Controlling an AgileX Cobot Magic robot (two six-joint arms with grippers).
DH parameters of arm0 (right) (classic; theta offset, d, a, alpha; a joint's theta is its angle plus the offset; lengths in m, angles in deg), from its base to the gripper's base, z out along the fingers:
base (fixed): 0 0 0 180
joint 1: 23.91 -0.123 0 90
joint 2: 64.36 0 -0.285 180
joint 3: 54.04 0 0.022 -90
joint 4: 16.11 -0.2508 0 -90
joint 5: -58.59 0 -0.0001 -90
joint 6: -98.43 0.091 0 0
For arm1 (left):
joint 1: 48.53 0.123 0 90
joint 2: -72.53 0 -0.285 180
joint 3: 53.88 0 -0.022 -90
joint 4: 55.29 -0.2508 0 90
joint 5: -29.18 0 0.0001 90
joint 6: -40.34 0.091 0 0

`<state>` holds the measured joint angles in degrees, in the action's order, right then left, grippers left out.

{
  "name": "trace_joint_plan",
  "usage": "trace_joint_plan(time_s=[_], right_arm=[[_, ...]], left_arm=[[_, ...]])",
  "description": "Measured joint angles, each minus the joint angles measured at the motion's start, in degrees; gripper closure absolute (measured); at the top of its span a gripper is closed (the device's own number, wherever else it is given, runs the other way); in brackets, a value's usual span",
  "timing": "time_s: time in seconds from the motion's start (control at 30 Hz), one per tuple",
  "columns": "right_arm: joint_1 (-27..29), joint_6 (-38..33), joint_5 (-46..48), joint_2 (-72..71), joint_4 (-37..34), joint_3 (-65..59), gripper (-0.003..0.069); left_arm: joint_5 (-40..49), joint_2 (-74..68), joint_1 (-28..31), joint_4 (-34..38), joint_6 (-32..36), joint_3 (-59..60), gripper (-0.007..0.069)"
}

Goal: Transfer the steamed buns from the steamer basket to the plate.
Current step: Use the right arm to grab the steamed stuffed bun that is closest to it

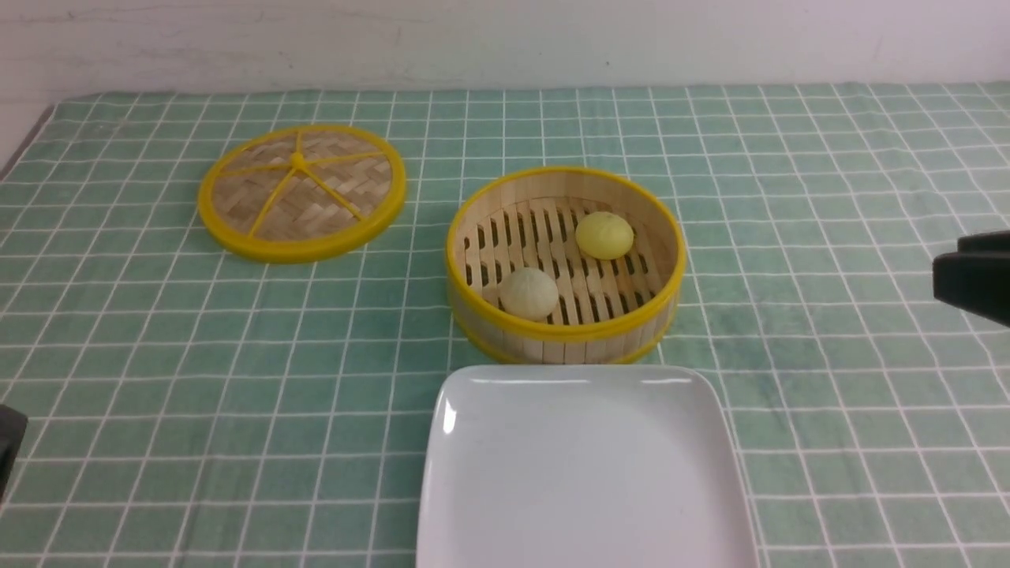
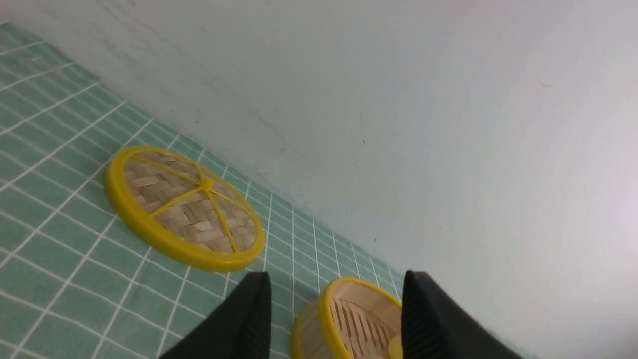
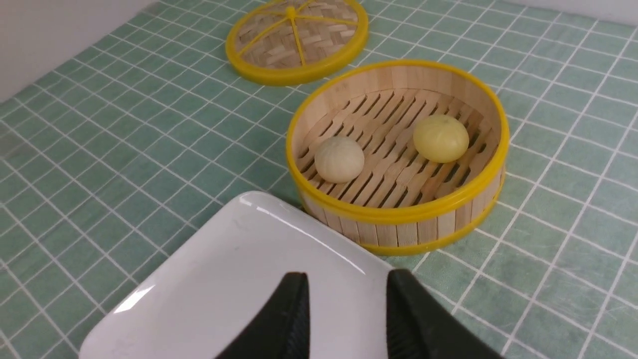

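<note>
First pick not begun, I judge: yellow bun (image 1: 604, 235), beige bun (image 1: 529, 293) in basket (image 1: 565, 331), plate (image 1: 584, 473) beside, bare. Left gripper (image 2: 336, 279) wide, empty; right gripper (image 3: 347, 276) narrower, empty. Next I lower onto bun.

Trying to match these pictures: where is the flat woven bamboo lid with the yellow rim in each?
Front view: lid left of the round bamboo steamer basket.
Left wrist view: lid near the wall.
Right wrist view: lid beyond the basket.
Shared landmark: that basket.
</note>
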<state>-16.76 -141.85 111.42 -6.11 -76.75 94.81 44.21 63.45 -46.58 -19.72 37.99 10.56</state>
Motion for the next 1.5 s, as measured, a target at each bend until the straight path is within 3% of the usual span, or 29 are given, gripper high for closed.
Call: trace_joint_plan(time_s=[0.23,0.37,0.53,0.87,1.03,1.23,1.5], right_arm=[[0.0,1.9,4.9,6.2,1.4,8.9,0.0419],[0.0,2.4,7.3,10.2,1.6,14.3,0.0419],[0.0,6.2,12.2,19.3,3.1,24.6,0.0415],[-2.4,6.8,17.2,36.5,7.9,40.8,0.0324],[-9.3,10.1,17.4,44.4,14.0,48.0,0.0293],[-18.7,19.7,18.0,55.9,29.2,59.0,0.0289],[-23.9,24.6,18.2,69.7,38.2,73.3,0.0289]], left_arm=[[12.5,-15.6,0.0,-0.4,11.1,-9.3,0.0272],[13.3,-22.6,0.0,-0.2,15.3,-12.8,0.0273],[13.6,-30.0,0.0,2.2,25.0,-16.8,0.0273],[17.1,-36.7,0.0,19.7,44.8,-17.1,0.0237],[20.5,-39.6,0.0,23.2,48.2,-17.1,0.0222],[20.7,-40.1,0.0,24.1,49.4,-17.1,0.022],[22.6,-40.1,0.0,24.3,49.3,-17.1,0.022]])
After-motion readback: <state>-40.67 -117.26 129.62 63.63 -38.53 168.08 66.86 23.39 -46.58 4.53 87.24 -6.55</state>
